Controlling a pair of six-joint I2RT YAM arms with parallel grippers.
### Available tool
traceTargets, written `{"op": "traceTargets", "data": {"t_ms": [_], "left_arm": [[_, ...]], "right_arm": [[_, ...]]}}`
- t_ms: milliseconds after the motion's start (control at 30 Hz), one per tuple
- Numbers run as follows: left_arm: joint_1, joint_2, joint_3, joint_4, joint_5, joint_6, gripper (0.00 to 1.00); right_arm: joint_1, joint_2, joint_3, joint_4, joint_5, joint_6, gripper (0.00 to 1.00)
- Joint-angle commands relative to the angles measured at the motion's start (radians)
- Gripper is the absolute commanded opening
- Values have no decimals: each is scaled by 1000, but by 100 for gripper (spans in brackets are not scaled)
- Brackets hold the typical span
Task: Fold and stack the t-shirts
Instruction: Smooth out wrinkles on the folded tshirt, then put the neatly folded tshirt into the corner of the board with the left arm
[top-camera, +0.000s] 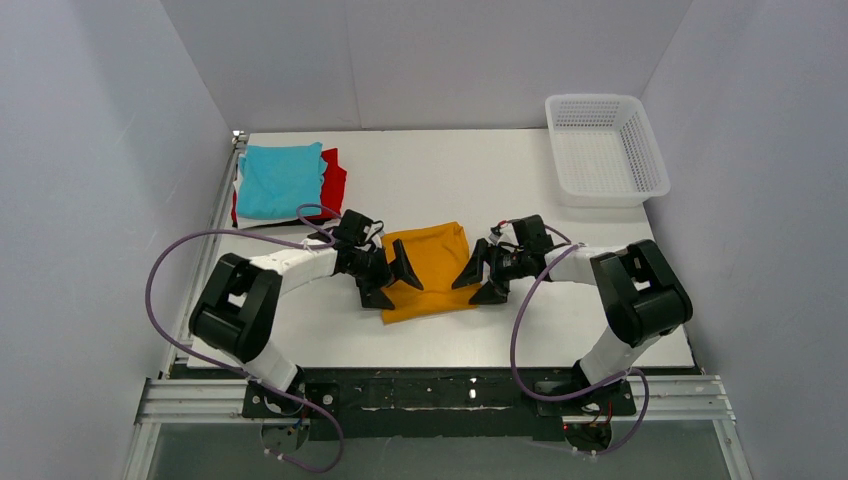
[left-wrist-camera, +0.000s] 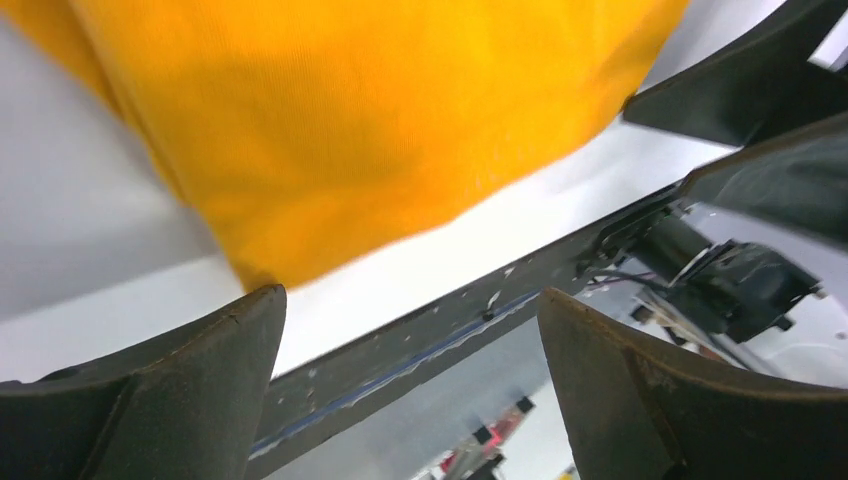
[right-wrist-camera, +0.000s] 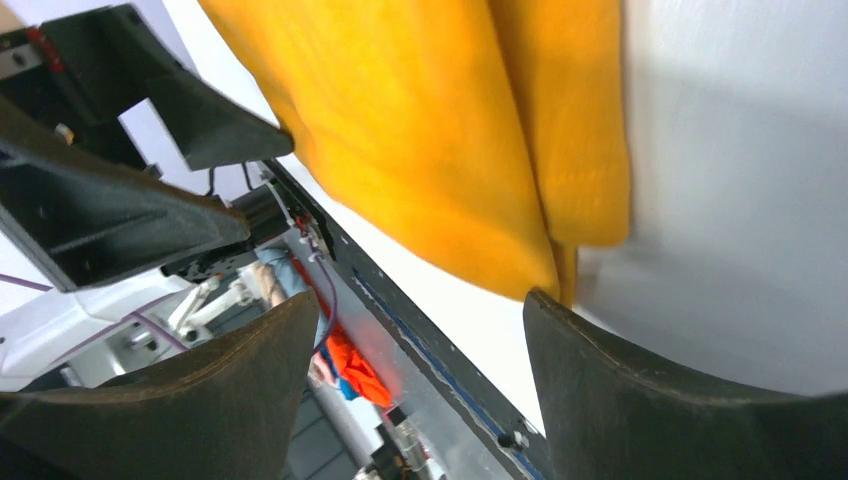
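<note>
My left gripper (top-camera: 392, 282) sits at the left edge of the orange shirt (top-camera: 430, 272), in the middle of the top view. Its fingers are spread wide with nothing between them. One finger overlaps the shirt's edge in that view; I cannot tell whether it touches the cloth. My right gripper (top-camera: 478, 283) sits at the shirt's right edge, also spread and holding nothing. The two face each other across the cloth.

The orange shirt lies flat on the table (top-camera: 450, 180), folded into a rough rectangle, its lower edge some way above the table's bottom edge. In my left wrist view it fills the upper part of the frame, blurred, beyond my two dark fingertips (left-wrist-camera: 190, 390) at the bottom corners. The gap between them shows white table, the dark rail (left-wrist-camera: 440, 330) and the grey floor beyond, with small objects on it. My right gripper appears at the upper right of that view. In my right wrist view the shirt spreads across the top centre with a fold line running down it, and my left gripper shows at the upper left.

In the upper left of the top view, well apart from the orange shirt, a folded turquoise shirt (top-camera: 280, 178) lies on a red shirt (top-camera: 336, 182), which pokes out on its right side. A basket (top-camera: 605, 150) stands at the table's upper right corner, well apart from both grippers.
</note>
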Motion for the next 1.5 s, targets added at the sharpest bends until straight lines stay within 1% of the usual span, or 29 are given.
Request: {"op": "traceTargets", "data": {"t_ms": [0, 67, 133, 233, 300, 367, 467, 533, 600, 667, 700, 800, 900, 1000, 1133, 1300, 1367, 1467], "left_arm": [[-34, -186, -7, -297, -163, 72, 98], [-34, -256, 4, -344, -220, 77, 98], [-33, -309, 10, -388, -307, 75, 98], [-27, -312, 37, -460, -495, 67, 98], [-19, -284, 61, -463, -590, 66, 98], [0, -246, 76, -422, -593, 56, 98], [31, -171, 70, -295, -537, 49, 98], [50, -104, 69, -214, -510, 43, 98], [70, -28, 72, -126, -444, 15, 98], [84, 33, 74, -36, -389, -13, 98], [84, 63, 79, -5, -387, -17, 98], [84, 165, 136, -12, -401, -15, 98], [81, 256, 182, -39, -374, -8, 98], [59, 279, 171, -36, -362, -16, 96], [11, 263, 147, -83, -427, -22, 87], [-84, 243, 124, -121, -579, -23, 87], [-95, 259, 144, -139, -619, -26, 86], [-95, 308, 202, -180, -666, -29, 80]], "right_arm": [[5, -190, 57, -193, 140, -77, 84], [5, -290, 101, -258, 209, -98, 85], [5, -397, 146, -335, 330, -114, 87], [5, -574, 190, -426, 555, -129, 88], [3, -672, 187, -445, 715, -126, 89], [3, -756, 164, -447, 865, -103, 89], [3, -876, 106, -436, 1002, -55, 89], [2, -935, 62, -406, 1008, -48, 90], [2, -962, 39, -398, 993, -50, 90], [2, -952, 37, -417, 979, -55, 90], [2, -937, 39, -428, 970, -58, 90], [0, -877, 45, -446, 924, -73, 90], [0, -830, 61, -461, 899, -92, 91], [0, -808, 66, -464, 913, -101, 91], [0, -806, 59, -454, 923, -103, 91], [0, -792, 52, -449, 921, -101, 91], [0, -785, 49, -447, 918, -101, 91], [0, -778, 50, -453, 916, -107, 91]]}}
